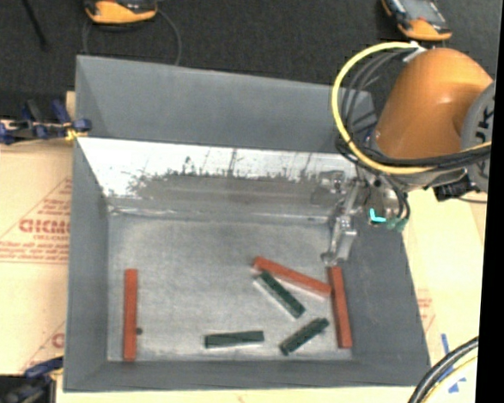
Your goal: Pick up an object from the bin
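Gripper (338,256) hangs low at the right side of the bin (392,292), just over the top end of the upright orange stick (341,313), prob. lined up to take that end; open or closed: can't tell.

Grey metal bin (85,254) with six slim bars on its floor. Right of the lone orange bar (129,313): three dark green bars (234,340), then two more orange bars (341,308).

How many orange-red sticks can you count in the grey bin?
3. The left stick lies along the left wall; the slanted stick lies right of centre; the right stick runs along the right wall. The arm covers the far right corner, so more may hide there.
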Robot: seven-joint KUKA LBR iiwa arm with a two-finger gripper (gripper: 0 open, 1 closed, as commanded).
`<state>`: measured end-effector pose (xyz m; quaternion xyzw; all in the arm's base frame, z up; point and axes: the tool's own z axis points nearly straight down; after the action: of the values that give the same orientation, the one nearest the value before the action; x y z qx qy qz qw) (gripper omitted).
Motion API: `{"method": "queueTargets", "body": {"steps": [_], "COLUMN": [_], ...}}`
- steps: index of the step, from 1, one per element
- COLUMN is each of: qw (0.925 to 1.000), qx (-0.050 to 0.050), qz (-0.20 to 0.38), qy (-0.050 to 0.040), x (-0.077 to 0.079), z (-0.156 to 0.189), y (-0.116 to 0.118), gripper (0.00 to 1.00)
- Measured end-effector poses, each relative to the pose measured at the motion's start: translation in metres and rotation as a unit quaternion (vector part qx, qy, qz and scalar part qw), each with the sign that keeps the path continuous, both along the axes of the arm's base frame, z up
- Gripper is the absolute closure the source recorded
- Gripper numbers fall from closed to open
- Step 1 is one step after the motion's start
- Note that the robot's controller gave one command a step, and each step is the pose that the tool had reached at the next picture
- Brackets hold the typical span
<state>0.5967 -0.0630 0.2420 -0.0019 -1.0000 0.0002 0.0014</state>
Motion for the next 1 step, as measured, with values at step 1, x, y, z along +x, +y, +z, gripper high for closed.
{"method": "queueTargets", "body": {"steps": [1], "qw": [0.9993], "qx": [0.001], "qz": [-0.038], "qy": [0.0006], "x": [-0.0073], "z": [-0.1500], "y": [0.0247], "gripper": [0.00]}}
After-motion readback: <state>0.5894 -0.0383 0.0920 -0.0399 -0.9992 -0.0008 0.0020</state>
